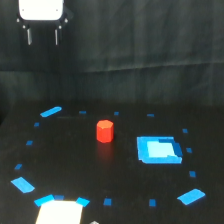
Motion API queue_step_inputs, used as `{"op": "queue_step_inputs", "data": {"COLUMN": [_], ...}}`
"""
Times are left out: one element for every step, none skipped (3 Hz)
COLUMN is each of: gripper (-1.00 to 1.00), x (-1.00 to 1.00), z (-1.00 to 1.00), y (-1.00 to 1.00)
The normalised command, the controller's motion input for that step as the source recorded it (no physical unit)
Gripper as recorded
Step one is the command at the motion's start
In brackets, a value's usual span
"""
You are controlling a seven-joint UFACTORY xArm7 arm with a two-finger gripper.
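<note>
My gripper (43,36) hangs high in the upper left of the exterior view, a white body with two thin fingers (29,36) pointing down and apart. Nothing sits between them, so it is open. Far below it, on the black surface, a small red cylinder-like block (104,131) stands upright near the middle. To the block's right lies a bright blue square patch (158,149). The gripper touches nothing; the red block is well below and to its right.
Small blue tape marks ring the black surface (75,165), with larger blue pieces at the upper left (51,111), lower left (22,184) and lower right (191,196). A white and blue shape (61,210) sits at the bottom edge. Dark cloth forms the backdrop.
</note>
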Motion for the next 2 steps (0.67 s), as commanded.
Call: {"op": "queue_step_inputs", "data": {"gripper": [0.33,0.57], "x": [-0.24,-0.22], "z": [0.92,0.92], "y": [1.00,1.00]}}
